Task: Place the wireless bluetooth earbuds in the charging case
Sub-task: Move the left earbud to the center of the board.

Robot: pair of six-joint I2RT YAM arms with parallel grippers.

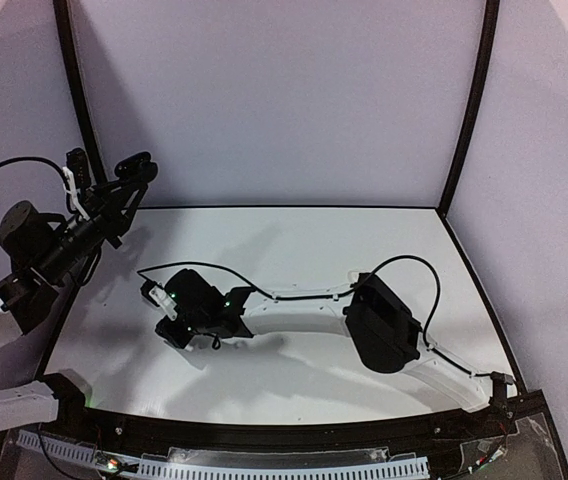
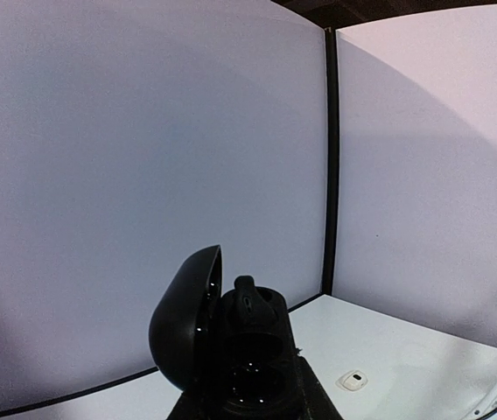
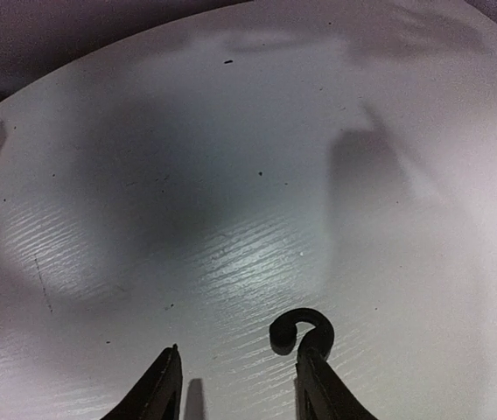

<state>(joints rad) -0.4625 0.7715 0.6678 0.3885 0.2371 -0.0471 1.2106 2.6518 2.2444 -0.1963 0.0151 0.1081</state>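
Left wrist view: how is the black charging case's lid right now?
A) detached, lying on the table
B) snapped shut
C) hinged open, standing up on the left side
C: the lid stands swung up at the left of the black charging case, still attached and leaving a round well in the body exposed.

Lab test booth: white table (image 1: 294, 240), plain walls (image 1: 274, 100), black posts (image 1: 469, 100)

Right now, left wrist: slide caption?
Open black charging case held aloft before white walls; small white object on table beyond.
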